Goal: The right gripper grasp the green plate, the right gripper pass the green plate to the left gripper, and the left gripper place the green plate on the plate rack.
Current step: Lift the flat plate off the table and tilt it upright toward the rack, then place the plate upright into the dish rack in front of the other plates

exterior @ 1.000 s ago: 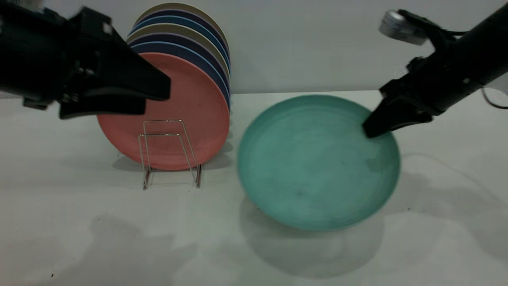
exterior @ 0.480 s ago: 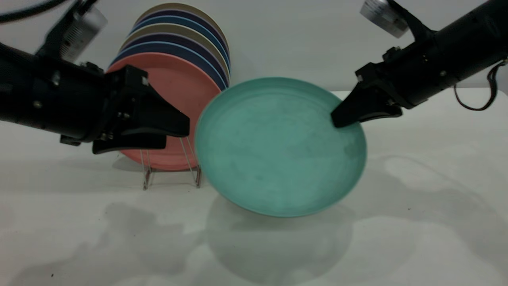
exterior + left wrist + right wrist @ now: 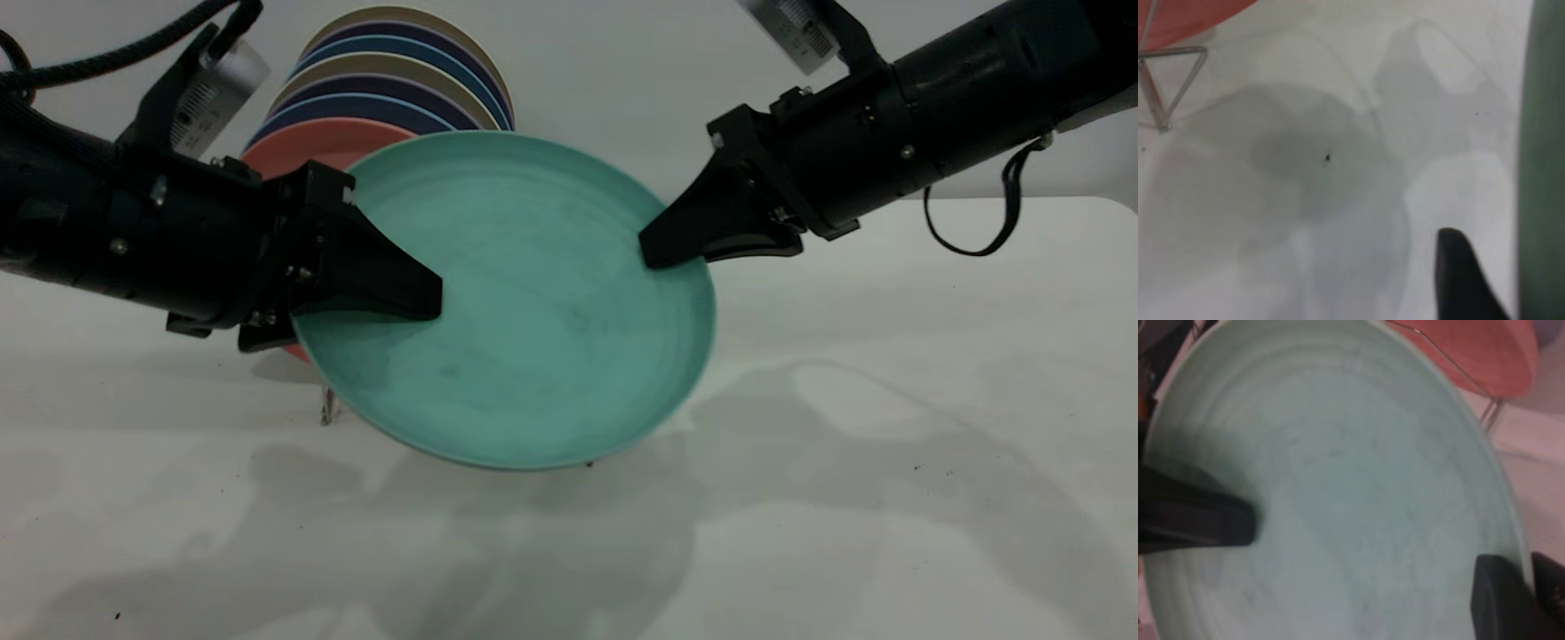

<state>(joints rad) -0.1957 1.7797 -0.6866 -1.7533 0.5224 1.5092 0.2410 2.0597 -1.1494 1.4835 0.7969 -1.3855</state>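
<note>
Green plate (image 3: 524,311) held up mid-frame, right gripper (image 3: 662,253) jaws pinching its right rim, left gripper (image 3: 418,298) jaws wide around its left rim, plate rack (image 3: 327,407) behind.

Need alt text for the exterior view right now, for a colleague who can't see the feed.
The green plate hangs tilted above the table, the right gripper shut on its right rim and the left gripper straddling its left rim. Behind stand plates in the plate rack.

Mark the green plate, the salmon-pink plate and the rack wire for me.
green plate (image 3: 533,311): exterior view, centre of its face.
salmon-pink plate (image 3: 311,142): exterior view, upper rim.
plate rack (image 3: 1171,73): left wrist view, wire loop.
</note>
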